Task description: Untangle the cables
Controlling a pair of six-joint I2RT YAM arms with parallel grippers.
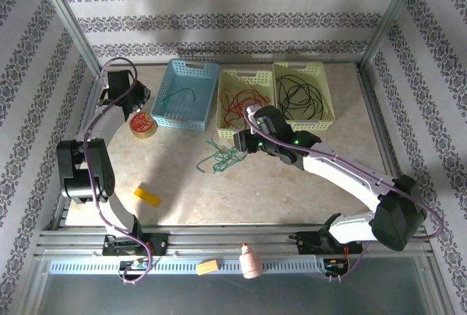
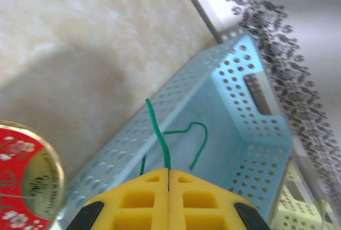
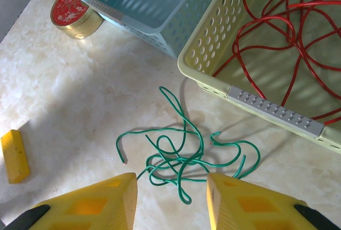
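Your left claw [image 2: 168, 172] is pinched shut on a thin green cable [image 2: 159, 134]. The cable's free end sticks up from the seam between the yellow fingers, and the rest loops down inside the blue basket [image 2: 234, 81]. I judge the step in hand to be settling this strand in that basket. To do it well, lower until the loop lies on the basket floor, then open and lift straight up. That way the springy end does not catch on a finger or flick over the wall toward the red-lidded tin [image 2: 24, 171] just beside the basket.

Your right claw [image 3: 171, 178] stands partly open and holds nothing. The green tangle [image 3: 181, 155] lies on the desk [image 3: 80, 97] just ahead of the gap between its fingers. It sits just outside the near wall of the yellow-green basket [image 3: 277, 114] that holds the red cables [image 3: 282, 43]. When you go for it, take a single loose end, such as the one at the left of the knot, rather than the crossed middle. The black cables [image 1: 299, 95] rest in the right-hand basket [image 1: 310, 123], well apart from both claws.
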